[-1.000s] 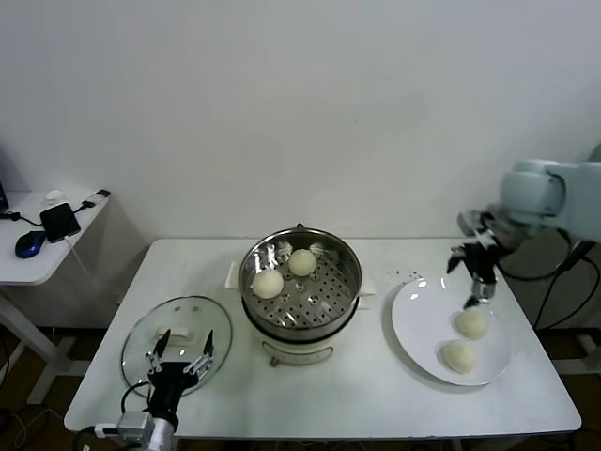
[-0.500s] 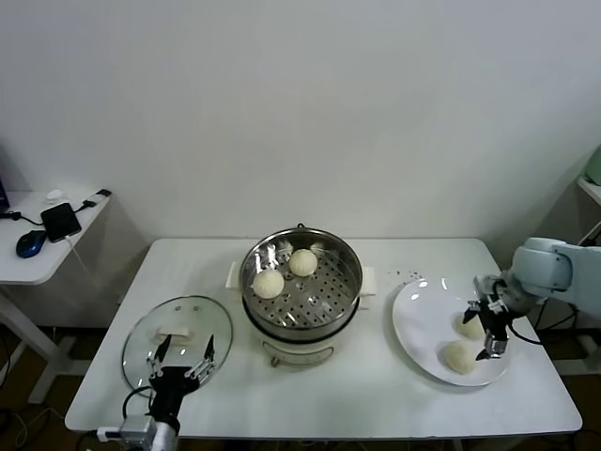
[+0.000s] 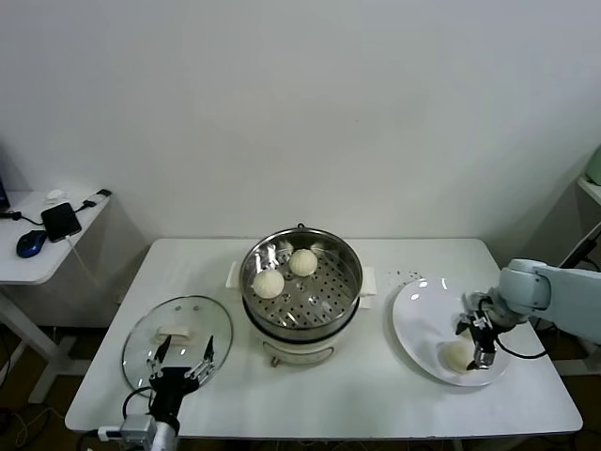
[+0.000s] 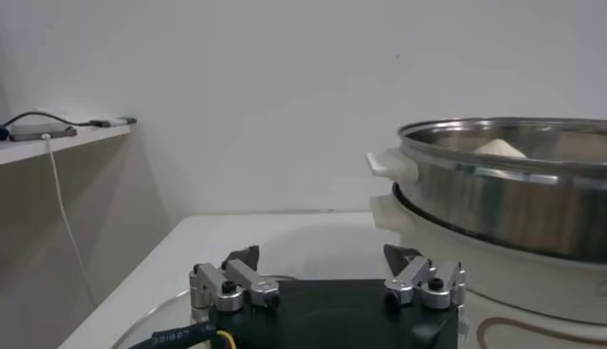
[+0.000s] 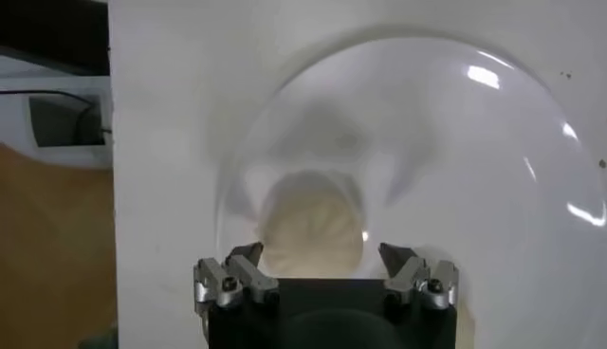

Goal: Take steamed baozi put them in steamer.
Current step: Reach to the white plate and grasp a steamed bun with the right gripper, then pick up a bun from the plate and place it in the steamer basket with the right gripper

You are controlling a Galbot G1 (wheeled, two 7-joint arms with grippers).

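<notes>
The steamer (image 3: 349, 303) stands mid-table with two baozi on its perforated tray, one at the left (image 3: 269, 283) and one further back (image 3: 302, 262). My right gripper (image 3: 473, 342) is open and low over the white plate (image 3: 418, 324). Its fingers sit either side of a plate baozi (image 3: 456, 355). In the right wrist view that baozi (image 5: 311, 220) lies on the plate (image 5: 474, 190) between my open right gripper's (image 5: 321, 254) fingertips. I see a second plate baozi partly hidden by the gripper. My left gripper (image 3: 183, 354) is parked open at the front left and also shows in its wrist view (image 4: 321, 256).
A round glass lid (image 3: 178, 331) with a white handle lies flat under the left gripper. The steamer's rim (image 4: 503, 142) shows in the left wrist view. A side table (image 3: 38, 249) with a phone and mouse stands far left.
My right gripper has come down from above the plate's far edge to the plate and moved toward the front, over the baozi there. The left arm has not moved.
</notes>
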